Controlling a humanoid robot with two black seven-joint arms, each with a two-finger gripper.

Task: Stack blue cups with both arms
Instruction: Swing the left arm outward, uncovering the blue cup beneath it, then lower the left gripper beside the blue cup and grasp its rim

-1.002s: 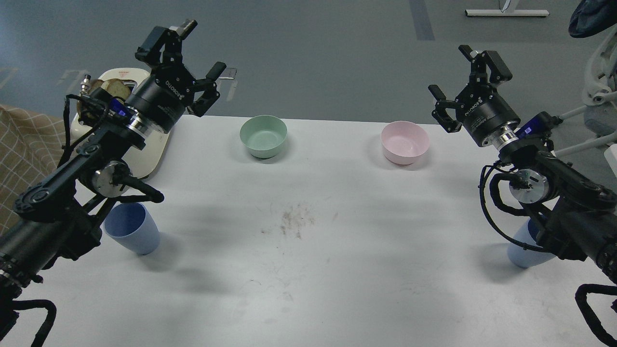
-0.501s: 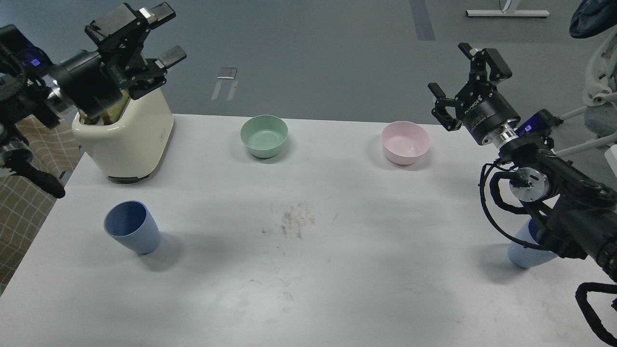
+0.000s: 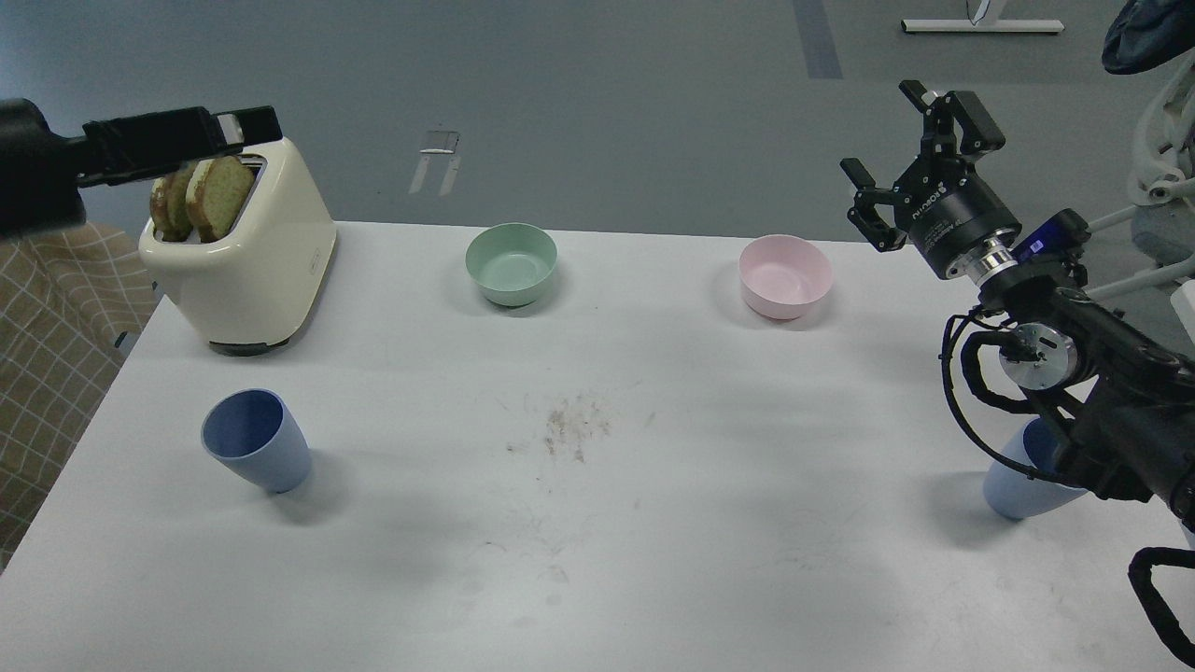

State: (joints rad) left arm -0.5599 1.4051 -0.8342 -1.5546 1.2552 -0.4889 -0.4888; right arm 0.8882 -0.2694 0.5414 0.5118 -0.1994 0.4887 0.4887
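A big white table fills most of the view. One blue cup stands on the table at about 8 o'clock, open side up, with nothing touching it. The other blue cup stands at about 4 o'clock near the right edge, and the thick black part of the right arm is in front of it and hides some of it. The right gripper is up high at about 2 o'clock, past the table's far right corner, and its fingers are spread apart with nothing between them. The left gripper comes in from the left edge at about 10 o'clock, just above the cream toaster. It looks like one long dark bar seen from the side, so I cannot tell if its fingers are apart or together. Two slices of toast stick up out of the toaster. A green bowl sits at about 12 o'clock near the far edge, and a pink bowl sits to its right at about 1 o'clock. A small brown smudge is near the middle of the table
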